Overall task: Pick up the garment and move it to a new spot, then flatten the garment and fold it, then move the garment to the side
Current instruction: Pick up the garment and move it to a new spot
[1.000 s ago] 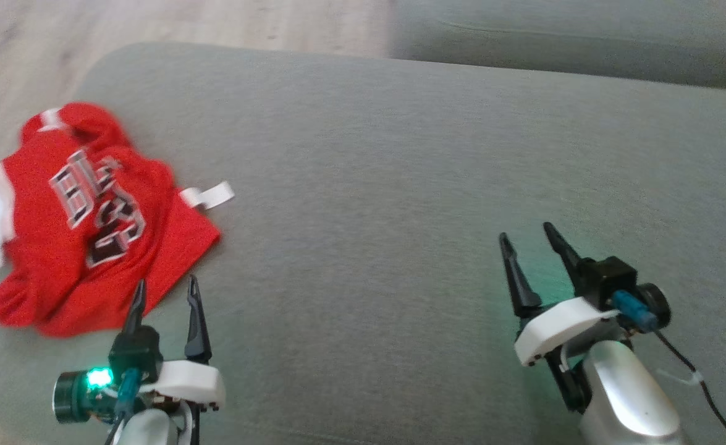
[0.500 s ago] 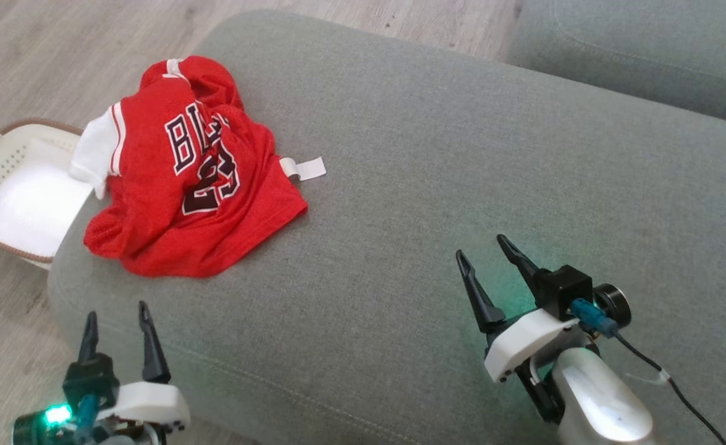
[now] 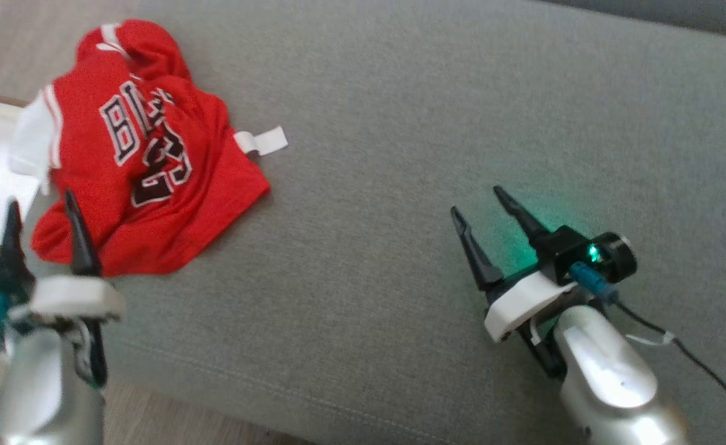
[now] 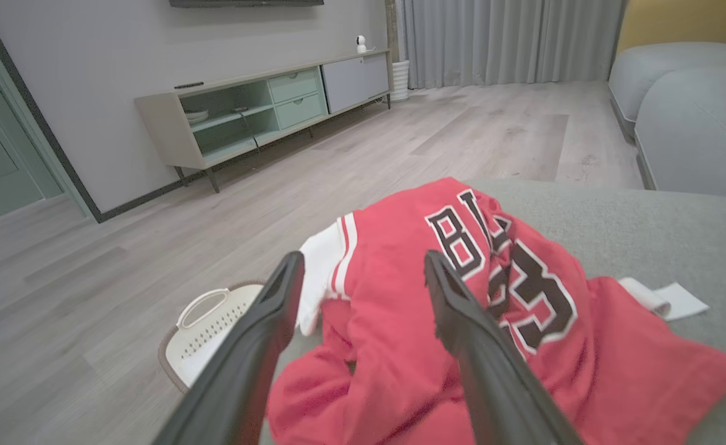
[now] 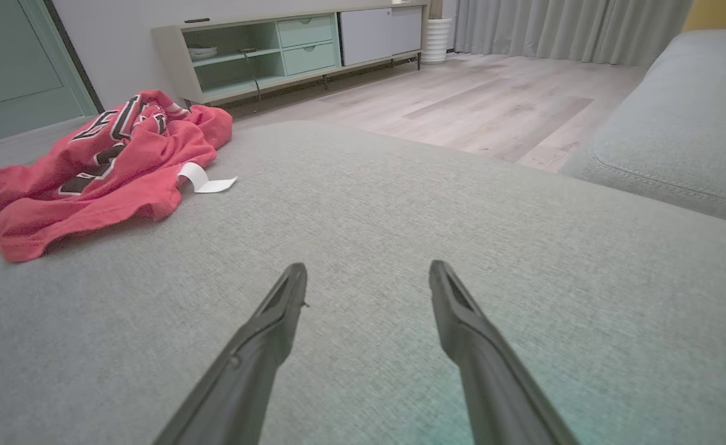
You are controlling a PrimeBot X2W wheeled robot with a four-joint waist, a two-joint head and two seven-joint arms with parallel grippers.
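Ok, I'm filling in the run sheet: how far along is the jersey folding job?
Done: nothing yet; the red jersey lies crumpled at the left end of the sofa cushion. In hand: the left gripper, open, hovers by the jersey's near edge, gripping nothing; the right gripper waits open over bare cushion. Left: pick up, move, flatten, fold, set aside.

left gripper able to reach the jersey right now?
Probably yes. The left gripper is open and aimed at the jersey, which lies crumpled near the edge of the cushion, just ahead of its fingers. Nothing sits between them; the basket is off to the side.
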